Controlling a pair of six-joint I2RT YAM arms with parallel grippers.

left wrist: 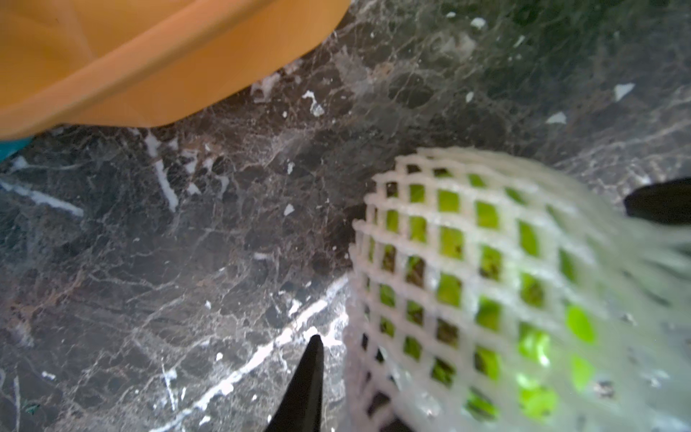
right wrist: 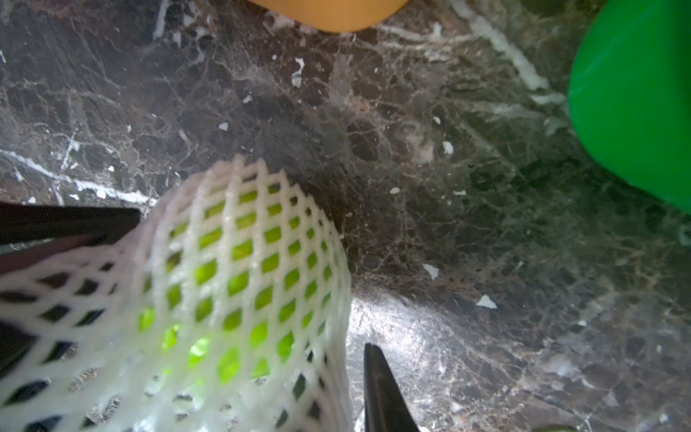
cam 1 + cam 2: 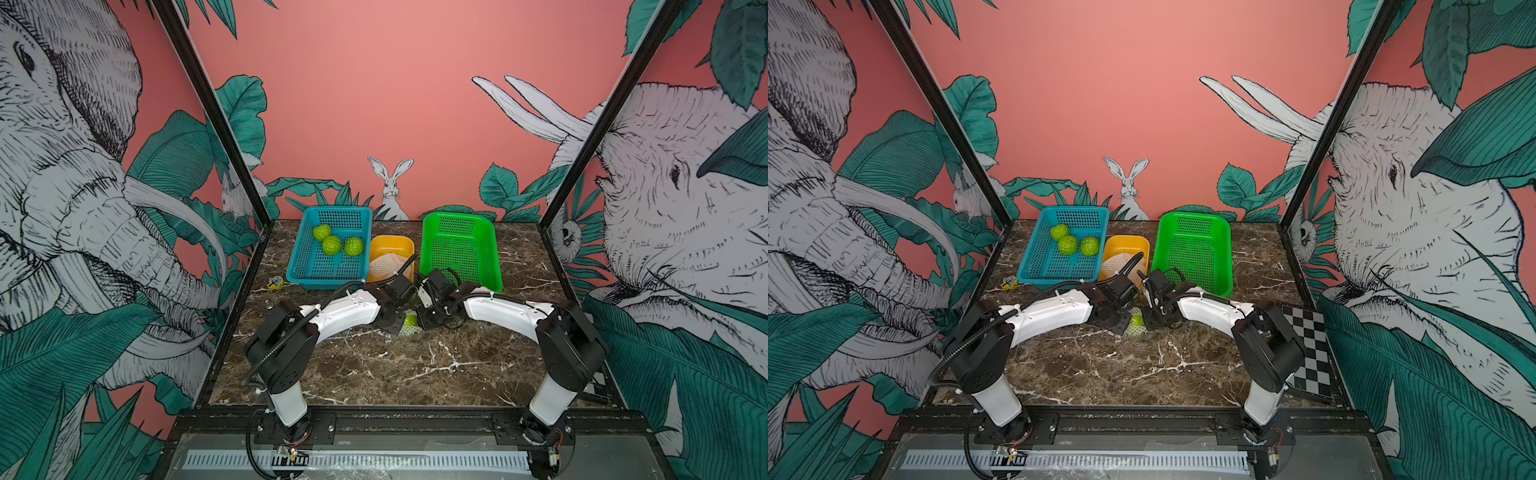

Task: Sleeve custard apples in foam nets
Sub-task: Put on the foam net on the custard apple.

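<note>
The left fingers (image 1: 312,377) and the right fingers (image 2: 381,392) stand on either side of the net (image 1: 486,284), but I cannot tell whether the left gripper (image 3: 397,324) or right gripper (image 3: 424,322) grips it. The net wraps an apple (image 1: 452,243) on the table (image 3: 374,365) between both grippers, before the yellow tub (image 3: 390,239) of spare nets (image 3: 384,266). Three bare apples (image 3: 331,245) lie in the blue basket (image 3: 297,257); the green basket (image 3: 492,253) flanks the tub's other side.

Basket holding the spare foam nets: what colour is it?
The basket is orange-yellow; clearest in a top view.
</note>
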